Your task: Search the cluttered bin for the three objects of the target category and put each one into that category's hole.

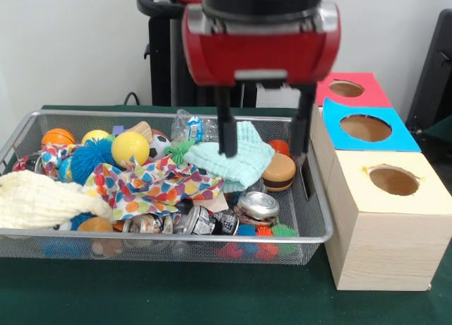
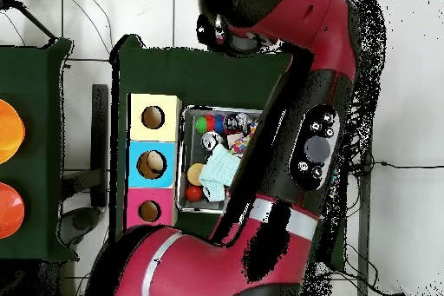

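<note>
Hidden: in the overhead view the red arm (image 2: 295, 136) covers most of the wire bin (image 2: 185, 158), so only the strip beside the boxes shows.
Bin, left end: a cream cloth (image 1: 42, 201) lies inside the near rim, with an orange ball (image 1: 58, 136) and a blue spiky ball (image 1: 90, 157) behind it.
Bin, middle: a yellow ball (image 1: 130, 148) sits above a polka-dot cloth (image 1: 152, 186); dark cans (image 1: 205, 221) lie along the front wall, labels unreadable.
Gripper: the gripper (image 1: 265, 143) stands spread wide, its right finger above a mint green cloth (image 1: 236, 162), its left finger by the bin's right wall.
Bin, right end: a toy burger (image 1: 279, 172) and a silver can top (image 1: 258, 204).
Boxes: cream box (image 1: 388, 219) nearest, then blue box (image 1: 366, 129), then red box (image 1: 349, 90), each with one round hole; hole contents are not discernible from the front.
</note>
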Tool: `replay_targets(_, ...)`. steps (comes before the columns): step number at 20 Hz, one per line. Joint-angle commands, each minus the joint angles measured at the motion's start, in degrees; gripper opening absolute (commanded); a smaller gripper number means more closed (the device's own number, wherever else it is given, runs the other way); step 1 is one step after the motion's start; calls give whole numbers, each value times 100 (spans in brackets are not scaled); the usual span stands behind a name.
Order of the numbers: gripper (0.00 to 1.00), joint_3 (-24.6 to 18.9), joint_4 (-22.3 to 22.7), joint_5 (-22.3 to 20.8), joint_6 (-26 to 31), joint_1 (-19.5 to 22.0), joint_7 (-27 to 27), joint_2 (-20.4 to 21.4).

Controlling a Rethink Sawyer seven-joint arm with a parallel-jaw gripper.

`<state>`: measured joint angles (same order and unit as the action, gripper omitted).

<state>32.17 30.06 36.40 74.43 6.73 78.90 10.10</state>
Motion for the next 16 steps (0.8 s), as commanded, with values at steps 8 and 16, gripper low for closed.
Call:
replay_targets(8,100,-1372,3182,-754,-909,57,-1266,1538)
replay_targets(16,100,-1654,3386,-1084,-977,167,-1109,1760)
